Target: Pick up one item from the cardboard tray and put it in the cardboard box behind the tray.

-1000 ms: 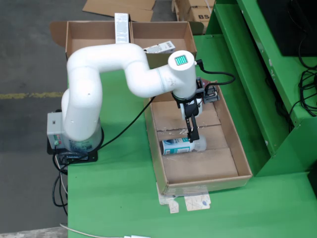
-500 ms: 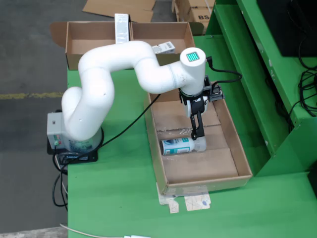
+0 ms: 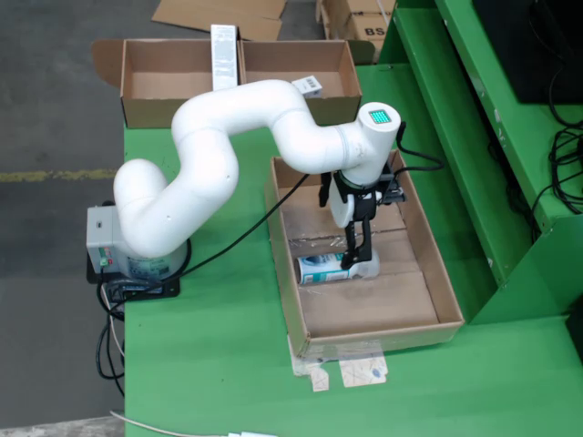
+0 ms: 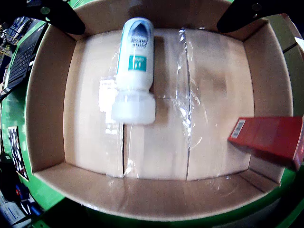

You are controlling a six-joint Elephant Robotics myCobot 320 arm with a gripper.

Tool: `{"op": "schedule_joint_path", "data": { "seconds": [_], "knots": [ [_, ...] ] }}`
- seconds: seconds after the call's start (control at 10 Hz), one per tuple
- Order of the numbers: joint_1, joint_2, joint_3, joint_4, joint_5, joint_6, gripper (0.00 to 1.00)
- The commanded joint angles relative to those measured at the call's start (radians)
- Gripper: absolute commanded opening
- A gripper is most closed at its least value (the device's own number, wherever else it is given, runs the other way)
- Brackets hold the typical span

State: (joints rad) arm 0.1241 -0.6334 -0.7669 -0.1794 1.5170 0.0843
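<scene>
Setting: a green desk (image 3: 219,364) is seen from above in the fixed view, with a white robot arm (image 3: 209,173) mounted at its left edge.
Cardboard tray: a long, shallow cardboard tray (image 3: 435,273) is laid on the desk, right of the arm's base in the fixed view; its floor is made of taped flaps.
Bottle: a white bottle (image 3: 325,269) with a teal and white label is laid on its side on the tray floor, near the middle of the tray's length and close to the tray's left wall in the fixed view. In the gripper view the bottle (image 4: 136,66) is seen with its wide white cap pointing toward the bottom of the picture.
Red box: a red carton (image 4: 268,137) with a barcode is seen at the right edge of the gripper view, against the tray's wall.
Gripper: the gripper (image 3: 357,258) is pointed down into the tray, directly over the bottle's cap end in the fixed view.
Fingers: two dark fingers (image 4: 61,16) are seen at the top corners of the gripper view, spread wide apart, with nothing held between them; the bottle's base end lies between them.
Cardboard box: a two-compartment cardboard box (image 3: 137,100) is placed beyond the tray at the desk's far edge; a small white carton (image 3: 308,86) is seen in its right compartment.
</scene>
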Motion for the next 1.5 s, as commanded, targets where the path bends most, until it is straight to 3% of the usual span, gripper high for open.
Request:
{"op": "schedule_joint_path", "data": {
  "seconds": [0.0,0.1,0.2,0.4,0.5,0.7,0.8,0.9,1.1,1.2,1.3,1.4],
  "knots": [
    [0.024,-0.324,0.767,0.239,-0.059,-0.001,1.00],
    [0.024,-0.324,0.767,0.239,-0.059,-0.001,1.00],
    [0.046,-0.394,0.767,0.441,-0.145,-0.018,1.00],
    [0.046,-0.394,0.767,0.441,-0.145,-0.018,1.00],
    [0.106,-0.487,0.767,0.689,-0.500,-0.092,1.00],
    [0.104,-0.494,0.767,0.692,-0.554,-0.098,1.00],
    [0.013,-0.474,0.767,0.628,-0.320,-0.049,1.00],
    [-0.055,-0.410,0.767,0.393,-0.091,-0.002,1.00],
    [-0.107,-0.305,0.767,0.029,0.015,0.031,1.00],
    [-0.107,-0.305,0.767,0.029,0.015,0.031,1.00],
    [-0.128,-0.253,0.767,-0.148,0.026,0.060,1.00],
    [-0.142,-0.133,0.571,-0.143,0.026,0.084,1.00]
  ]
}}
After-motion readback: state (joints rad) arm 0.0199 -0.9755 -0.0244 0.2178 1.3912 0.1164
